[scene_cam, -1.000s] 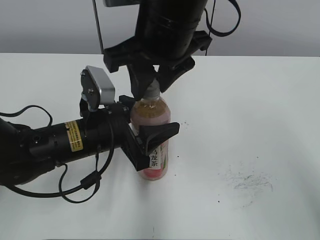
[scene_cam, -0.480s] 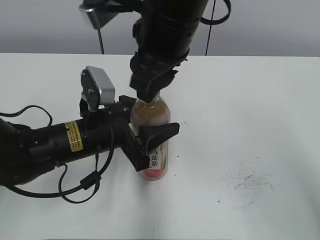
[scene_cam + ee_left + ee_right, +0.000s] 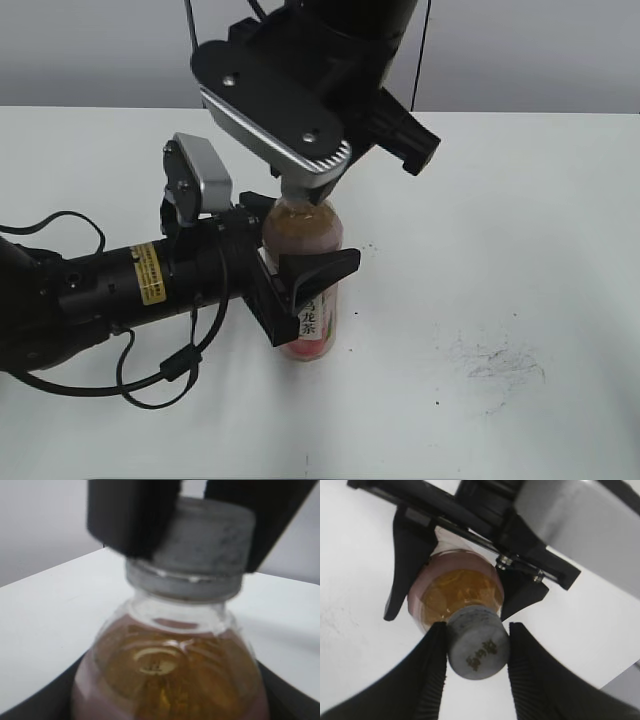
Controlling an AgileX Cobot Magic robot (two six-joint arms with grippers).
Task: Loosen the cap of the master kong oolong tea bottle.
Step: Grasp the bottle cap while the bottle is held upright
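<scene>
The master kong oolong tea bottle (image 3: 316, 318) stands upright on the white table (image 3: 520, 220), amber tea showing above its pink-and-white label. My left gripper (image 3: 300, 245) reaches in from the left and is shut on the bottle's body; its black fingers (image 3: 35, 702) flank the bottle (image 3: 170, 680) in the left wrist view. My right gripper (image 3: 303, 190) comes down from above and is shut on the grey cap (image 3: 479, 650), one finger (image 3: 431, 672) on each side. The cap (image 3: 205, 535) also shows in the left wrist view. In the exterior view the right gripper partly hides the cap.
Grey scuff marks (image 3: 497, 364) lie on the table to the right of the bottle. The left arm's black cable (image 3: 150, 385) loops over the table at the front left. A grey wall (image 3: 560, 50) runs behind the table.
The right wrist has turned about the bottle's top, swinging its grey camera plate round to the front. The bottle and the left arm have stayed in place.
</scene>
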